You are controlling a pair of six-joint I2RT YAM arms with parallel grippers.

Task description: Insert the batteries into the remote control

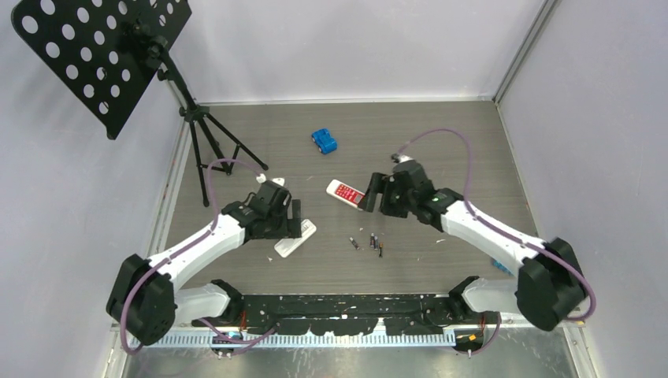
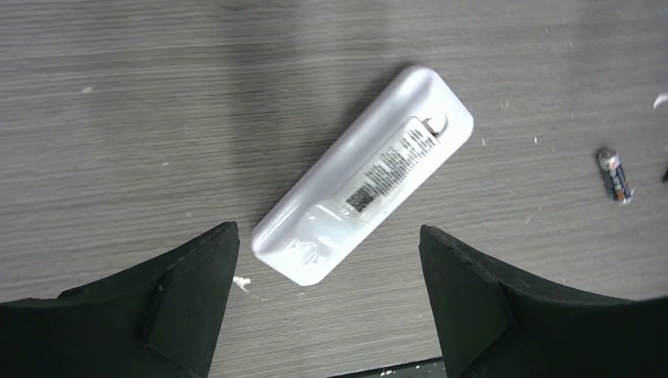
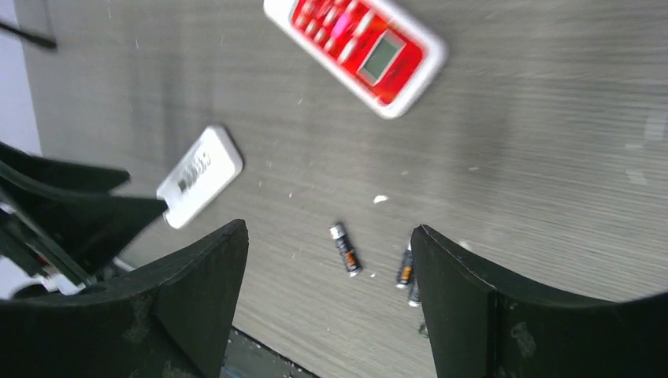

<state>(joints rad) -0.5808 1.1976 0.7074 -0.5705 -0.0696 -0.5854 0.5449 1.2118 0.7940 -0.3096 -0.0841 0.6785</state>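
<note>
Batteries (image 3: 345, 248) lie loose on the table (image 1: 441, 134), a small cluster of slim dark cells near its middle, on the near side of the right gripper (image 3: 329, 234). That gripper's fingers stand wide apart with nothing between them. It tilts down toward the tabletop, and its arm runs back in a long bent line to its base at the near right corner. A red-faced remote (image 1: 346, 193) lies buttons up just beside that gripper. The left gripper (image 2: 327, 236) is likewise spread wide and empty, hanging over a white remote (image 2: 362, 177) that lies label side up, slanted, one end framed by the fingers. Its arm folds back to the near left base. Farther off, a blue toy car (image 1: 324, 141) sits toward the back, and a black perforated stand (image 1: 102, 55) on a tripod rises at the far left.
</note>
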